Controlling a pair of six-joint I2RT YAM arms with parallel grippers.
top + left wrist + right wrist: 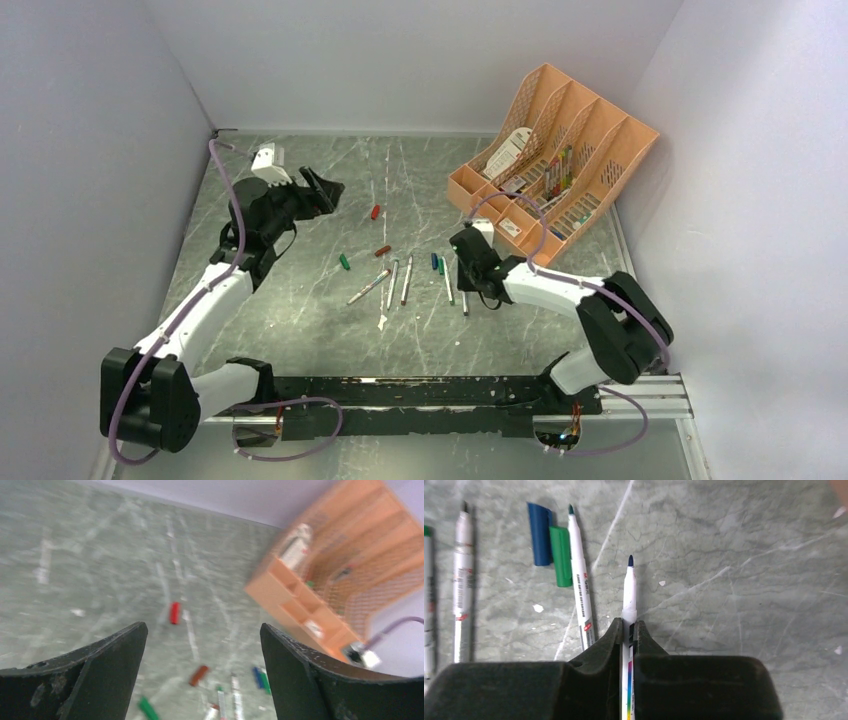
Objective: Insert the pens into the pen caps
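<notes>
My right gripper (628, 625) is shut on a white blue-tipped pen (629, 587), whose tip points away from the camera, low over the table. Just left of it lie a green-tipped pen (579, 580), a green cap (560, 556) and a blue cap (539, 533). In the top view this gripper (463, 268) sits at the right end of the row of pens (392, 283). My left gripper (325, 190) is open and empty, raised at the back left. Its wrist view shows a red cap (174, 613), a brown cap (199, 675) and a green cap (149, 708) on the table below.
An orange organiser (560, 150) with bunched coloured pens stands at the back right, close behind my right gripper; it also shows in the left wrist view (300, 600). Walls close in the table on the left, back and right.
</notes>
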